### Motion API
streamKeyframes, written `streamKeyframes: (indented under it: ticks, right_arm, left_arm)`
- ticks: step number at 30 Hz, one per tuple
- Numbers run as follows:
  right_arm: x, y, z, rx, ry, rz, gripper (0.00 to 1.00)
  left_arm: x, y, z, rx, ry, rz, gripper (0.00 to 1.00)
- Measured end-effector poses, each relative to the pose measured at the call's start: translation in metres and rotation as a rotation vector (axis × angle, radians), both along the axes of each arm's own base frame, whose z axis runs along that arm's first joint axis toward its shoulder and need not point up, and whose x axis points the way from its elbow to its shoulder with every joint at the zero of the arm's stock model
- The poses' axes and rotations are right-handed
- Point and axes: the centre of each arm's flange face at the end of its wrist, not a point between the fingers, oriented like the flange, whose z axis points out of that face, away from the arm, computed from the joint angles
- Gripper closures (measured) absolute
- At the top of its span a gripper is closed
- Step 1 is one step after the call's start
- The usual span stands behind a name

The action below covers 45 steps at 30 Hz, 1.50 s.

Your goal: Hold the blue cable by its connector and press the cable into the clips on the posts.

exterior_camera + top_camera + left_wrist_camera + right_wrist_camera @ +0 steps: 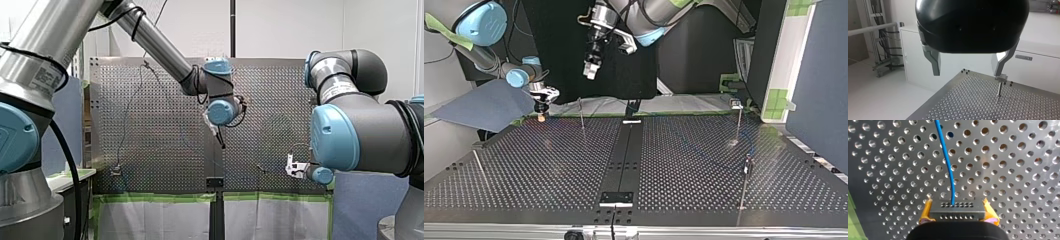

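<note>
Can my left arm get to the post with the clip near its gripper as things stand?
Probably yes. My left gripper hangs open and empty above the table, and nothing shows between it and the post. My right gripper holds the connector well apart.

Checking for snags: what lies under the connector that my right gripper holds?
Perforated table shows around the connector in my right gripper, the blue cable running out over it. The patch straight beneath the connector is covered.
</note>
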Motion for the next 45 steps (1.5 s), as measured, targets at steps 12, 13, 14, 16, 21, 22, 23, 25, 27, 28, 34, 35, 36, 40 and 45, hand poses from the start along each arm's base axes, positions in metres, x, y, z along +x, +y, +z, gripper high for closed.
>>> streamKeyframes:
  ticks: [12,13,14,16,21,22,23,25,27,28,34,35,36,40,45]
  right_arm:
    - [0.004,0.001,0.000,-0.001,0.001,0.006,1.00]
    - [0.004,0.001,0.000,-0.001,0.001,0.007,1.00]
    - [0.005,0.001,0.000,-0.001,0.001,0.007,1.00]
    - [0.006,0.002,0.000,-0.001,0.001,0.009,1.00]
    - [0.009,0.003,0.000,-0.002,0.001,0.014,1.00]
    - [0.010,0.003,0.000,-0.002,0.001,0.014,1.00]
    - [0.010,0.003,0.000,-0.002,0.001,0.014,1.00]
    - [0.010,0.003,0.000,-0.002,0.001,0.015,1.00]
    - [0.010,0.003,0.000,-0.002,0.001,0.015,1.00]
    - [0.010,0.003,0.000,-0.002,0.001,0.015,1.00]
    - [0.012,0.003,0.000,-0.002,0.002,0.018,1.00]
    - [0.012,0.004,0.000,-0.003,0.002,0.018,1.00]
    - [0.013,0.004,0.000,-0.003,0.002,0.019,1.00]
    - [0.015,0.004,0.000,-0.002,0.003,0.022,1.00]
    - [0.015,0.005,0.000,-0.005,0.013,0.022,1.00]
  left_arm:
    - [-0.017,0.036,0.025,-0.105,-0.035,0.004,0.00]
    - [-0.018,0.039,0.027,-0.110,-0.038,0.005,0.00]
    - [-0.020,0.042,0.028,-0.114,-0.041,0.006,0.00]
    - [-0.024,0.049,0.031,-0.118,-0.044,0.006,0.00]
    - [-0.034,0.066,0.036,-0.121,-0.047,0.011,0.00]
    - [-0.036,0.069,0.036,-0.121,-0.047,0.011,0.00]
    - [-0.037,0.072,0.037,-0.120,-0.047,0.012,0.00]
    - [-0.041,0.078,0.038,-0.118,-0.048,0.013,0.00]
    - [-0.046,0.084,0.039,-0.114,-0.048,0.015,0.00]
    - [-0.047,0.087,0.039,-0.113,-0.047,0.015,0.00]
    - [-0.059,0.105,0.040,-0.092,-0.046,0.025,0.00]
    - [-0.061,0.108,0.040,-0.087,-0.045,0.027,0.00]
    - [-0.062,0.111,0.037,-0.077,-0.042,0.030,0.00]
    - [-0.065,0.120,0.017,-0.031,-0.021,0.045,0.00]
    - [-0.071,0.129,-0.020,0.033,0.006,0.056,0.00]
